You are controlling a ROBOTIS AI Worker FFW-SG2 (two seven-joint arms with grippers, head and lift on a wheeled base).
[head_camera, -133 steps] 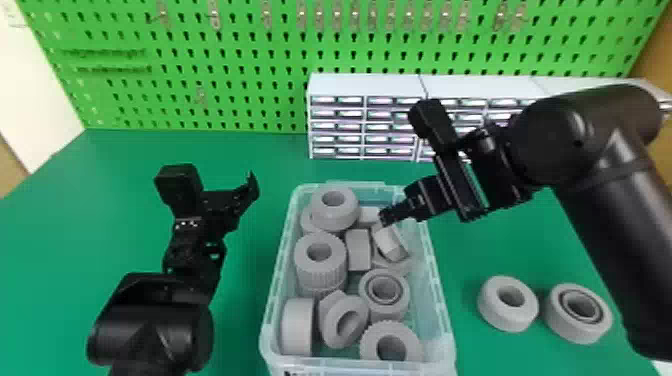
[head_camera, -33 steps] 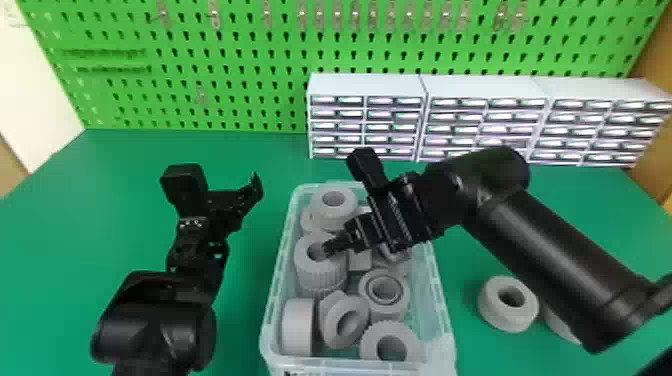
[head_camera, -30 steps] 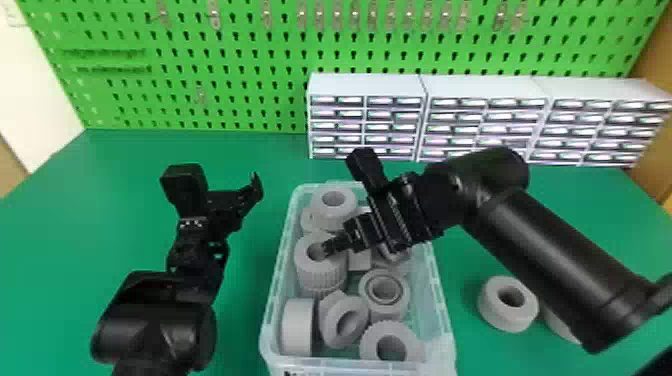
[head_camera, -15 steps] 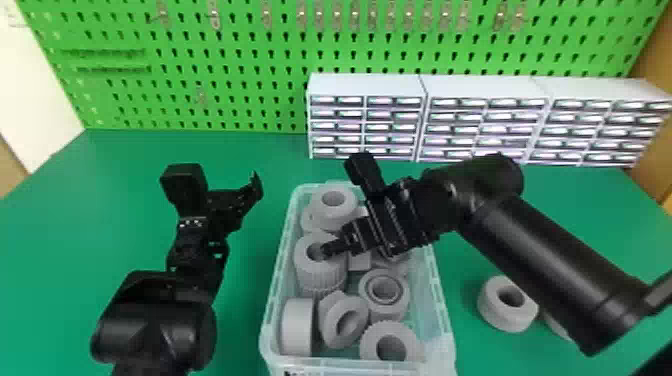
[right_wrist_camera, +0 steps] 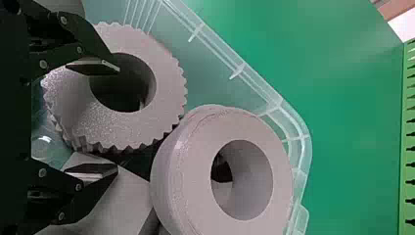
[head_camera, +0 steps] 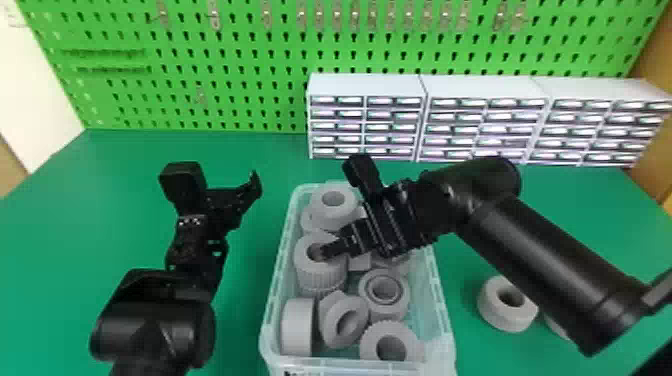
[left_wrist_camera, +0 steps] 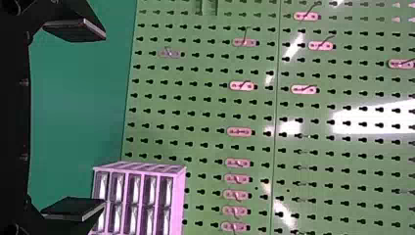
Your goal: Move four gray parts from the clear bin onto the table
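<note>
As my head view shows, my right tool hangs inside the clear bin, at the hole of a toothed gray part. Just beyond the tool sits a smooth gray part; closer to me than the tool, 4 more gray parts lie in the bin, 1 of them tilted. Outside the bin, to the tool's right and nearer me, 2 gray rings rest on the tabletop, 1 partly hidden by my forearm. Well beyond the tool stand 3 drawer cabinets. My left tool is parked above the tabletop, left of the bin.

In my left wrist view, that left tool is spread wide with nothing in its grasp, facing the pegboard.

In my right wrist view, my right tool is parted and grasping nothing: 1 finger is at the toothed part's hole, the other outside its rim, with a gap between. How deep the first finger goes, I can't tell.
</note>
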